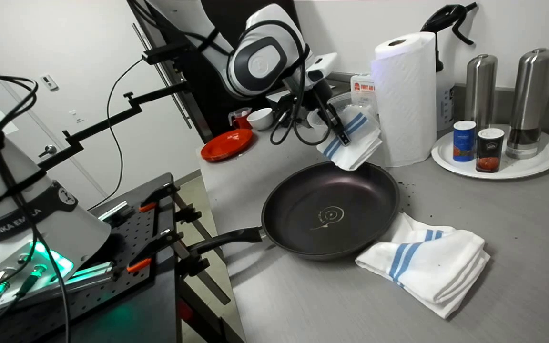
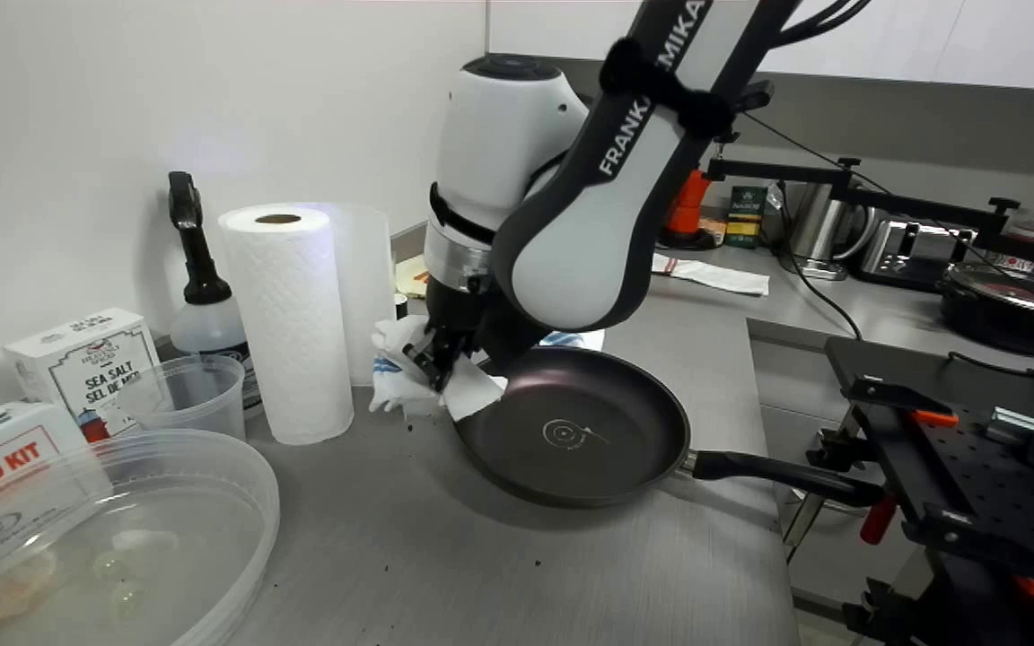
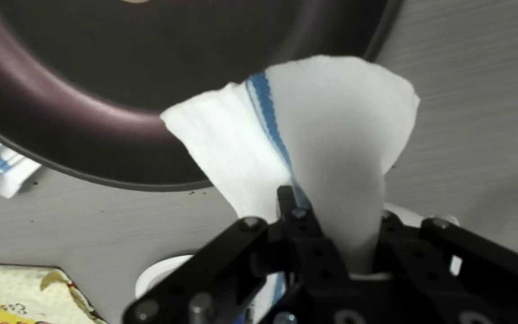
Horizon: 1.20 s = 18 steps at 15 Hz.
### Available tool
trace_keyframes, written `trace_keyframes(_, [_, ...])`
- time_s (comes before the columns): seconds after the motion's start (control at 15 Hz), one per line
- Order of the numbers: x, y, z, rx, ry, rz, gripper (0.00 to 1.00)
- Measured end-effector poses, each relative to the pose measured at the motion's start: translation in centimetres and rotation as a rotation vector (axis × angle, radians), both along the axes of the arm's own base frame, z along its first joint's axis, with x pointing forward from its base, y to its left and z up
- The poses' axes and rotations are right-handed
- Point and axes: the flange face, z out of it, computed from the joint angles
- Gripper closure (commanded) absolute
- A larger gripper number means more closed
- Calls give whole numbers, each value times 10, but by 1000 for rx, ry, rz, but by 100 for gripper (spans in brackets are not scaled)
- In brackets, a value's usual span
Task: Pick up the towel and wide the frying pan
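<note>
Your black two-finger gripper (image 3: 336,204) pinches the blue-striped white cloth towel (image 3: 322,130) over the rim of the round black frying pan (image 1: 331,200), toward the wall edge of the grey counter (image 1: 303,305). Expect light, limp fabric; hold its gathered middle.

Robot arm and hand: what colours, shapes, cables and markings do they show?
The arm is white with dark panels and rounded joints. Partly covered FRANKA EMIKA lettering shows in white. Black straps bind black cables to it. The hand is black, with angular linked fingers and metal-coloured screw heads.
</note>
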Motion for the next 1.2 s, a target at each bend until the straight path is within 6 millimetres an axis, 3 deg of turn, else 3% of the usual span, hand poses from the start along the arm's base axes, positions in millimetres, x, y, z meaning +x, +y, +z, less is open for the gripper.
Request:
trace_keyframes(0.2, [3, 24, 17, 92, -9, 29, 95])
trace_keyframes(0.33, [-2, 37, 14, 132, 13, 31, 95])
trace_keyframes(0.87, [-52, 100, -52, 167, 244, -26, 95])
trace_keyframes(1.2, [-64, 142, -66, 190, 323, -48, 95])
